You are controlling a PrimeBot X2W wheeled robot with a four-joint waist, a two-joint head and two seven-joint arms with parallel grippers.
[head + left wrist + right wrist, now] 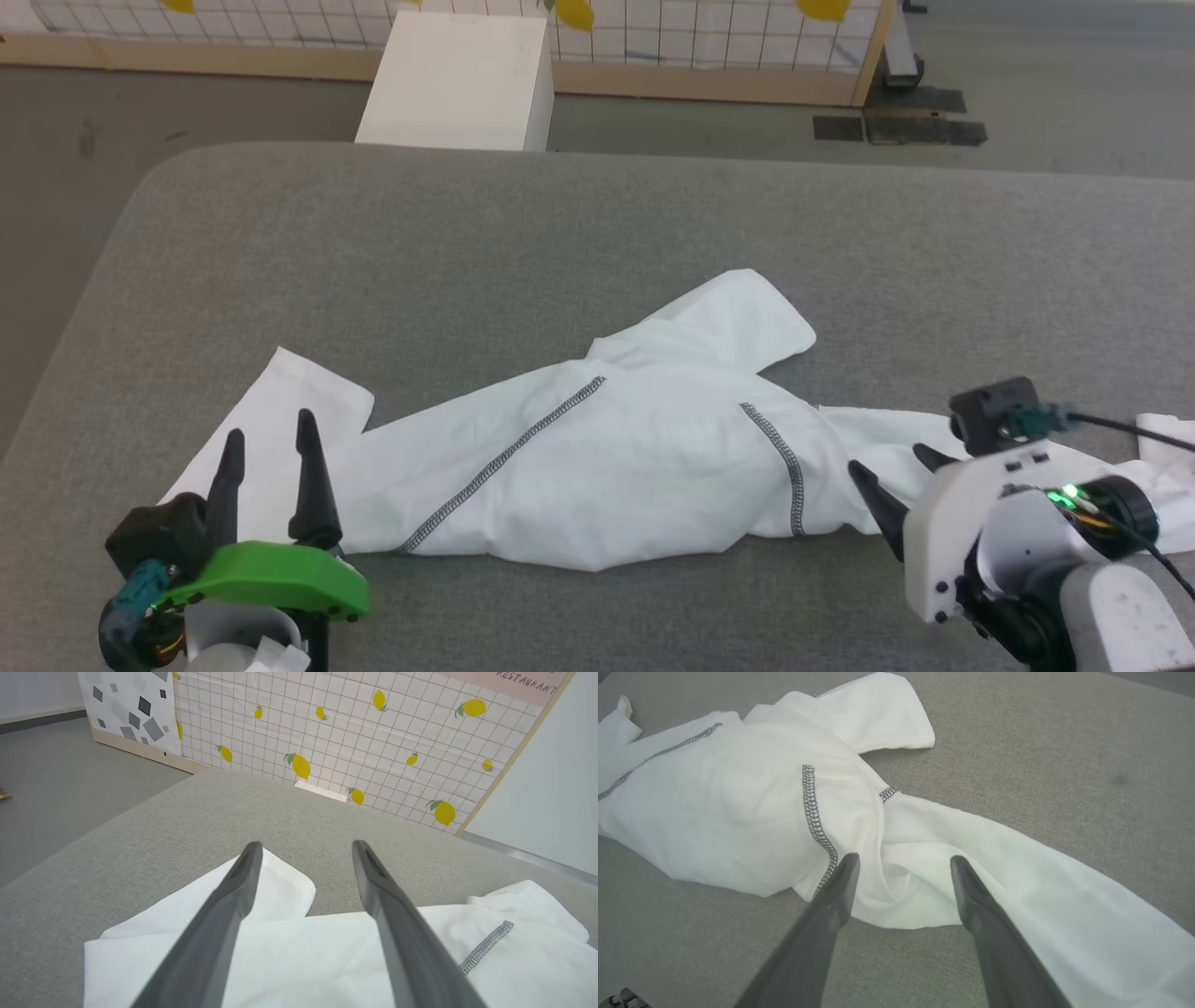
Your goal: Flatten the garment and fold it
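Left gripper (269, 425): jaws spread wide with nothing between them. The 2 dark fingers point away from the robot over the left end of the cloth; they do not touch it.
Right gripper (887, 459): jaws equally wide and empty, tips aimed at the bunched cloth where the right sleeve leaves the body.
Garment (644, 457): a white shirt lying crumpled across the near half of the table, between the 2 grippers. It is neither flattened nor folded.
Garment, left end (303, 961): a flat panel with a rounded corner turned over it, seen between the left fingers.
Garment, right end (738, 812): 1 sleeve runs out flat to the robot's right, while a second flap lies folded over toward the far side.
Seams (504, 462): 2 dark zigzag lines cross the body at a slant, evidence that the torso is twisted.
Reason for stance: each arm probably brackets 1 end so that both ends can be pinched and drawn apart to spread the cloth.
Table (560, 233): a grey padded surface with a rounded corner, bearing the garment.
White box (457, 79): stands beyond the far edge, well apart from the garment. Its contents cannot be told.
Lemon-print panel (373, 742): an upright backdrop behind the box.
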